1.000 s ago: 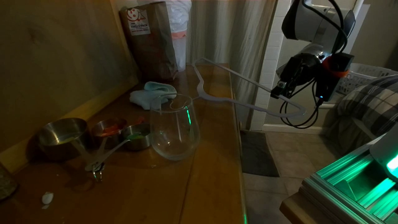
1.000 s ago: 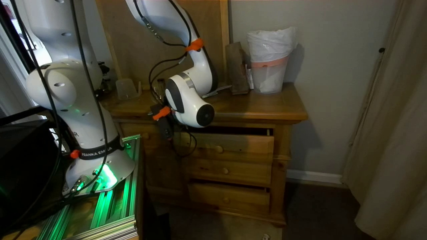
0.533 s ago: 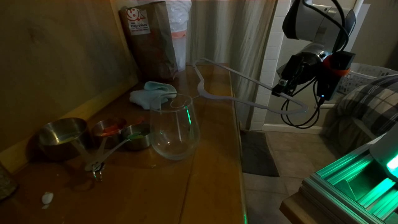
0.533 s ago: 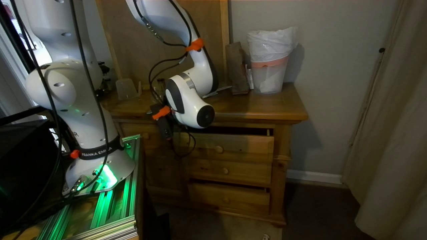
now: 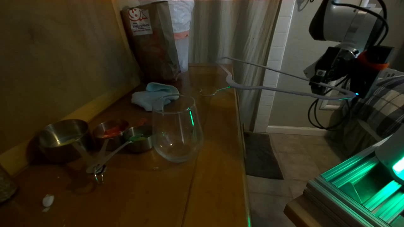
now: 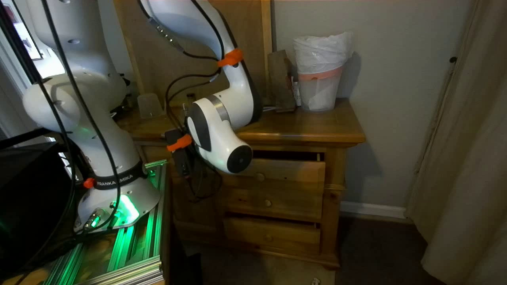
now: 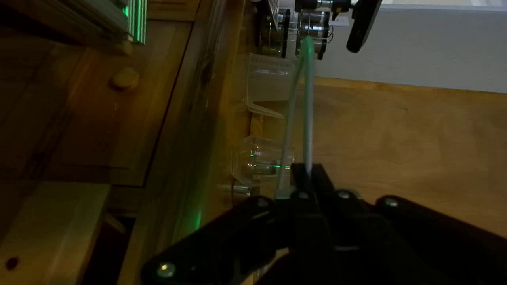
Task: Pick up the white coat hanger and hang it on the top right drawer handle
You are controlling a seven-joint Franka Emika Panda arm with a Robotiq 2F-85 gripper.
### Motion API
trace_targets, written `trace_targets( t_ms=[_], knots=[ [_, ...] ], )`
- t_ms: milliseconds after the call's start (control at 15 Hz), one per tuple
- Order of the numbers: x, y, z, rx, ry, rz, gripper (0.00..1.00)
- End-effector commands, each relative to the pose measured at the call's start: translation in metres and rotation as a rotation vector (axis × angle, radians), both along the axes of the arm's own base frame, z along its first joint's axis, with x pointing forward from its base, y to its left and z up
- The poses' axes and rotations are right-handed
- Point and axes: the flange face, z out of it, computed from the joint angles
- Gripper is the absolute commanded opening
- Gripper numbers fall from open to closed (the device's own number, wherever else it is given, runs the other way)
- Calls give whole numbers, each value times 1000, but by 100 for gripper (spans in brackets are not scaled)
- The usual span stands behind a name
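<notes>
Jaws clamped, I hold a white triangular hanger (image 7: 308, 103); white plastic (image 6: 323, 53) lines a translucent tub (image 6: 319, 93) near the counter's (image 6: 313, 126) back corner.

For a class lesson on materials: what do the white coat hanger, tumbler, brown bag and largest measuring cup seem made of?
White coat hanger: probably smooth plastic, its white bars looking moulded.
Tumbler: glossy glass or clear plastic; transparent, with sharp highlights.
Brown bag: likely matte paper, judging by its creases.
Largest measuring cup: apparently shiny metal, given silvery glints.
</notes>
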Motion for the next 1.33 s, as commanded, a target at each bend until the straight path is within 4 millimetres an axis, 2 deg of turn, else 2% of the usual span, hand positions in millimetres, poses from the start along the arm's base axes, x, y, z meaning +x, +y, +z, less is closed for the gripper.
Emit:
trace_targets(
  t_ms=[0,267,533,933,1267],
  knots=[
    [-34,-39,-7,32,45,-11,1],
    [-61,-66,-11,46,29,12,1],
    [-75,-94,-18,24,44,22,1],
    [-76,-128,-26,34,73,-40,1],
    [-77,-135,-40,54,133,-66,1]
  ],
)
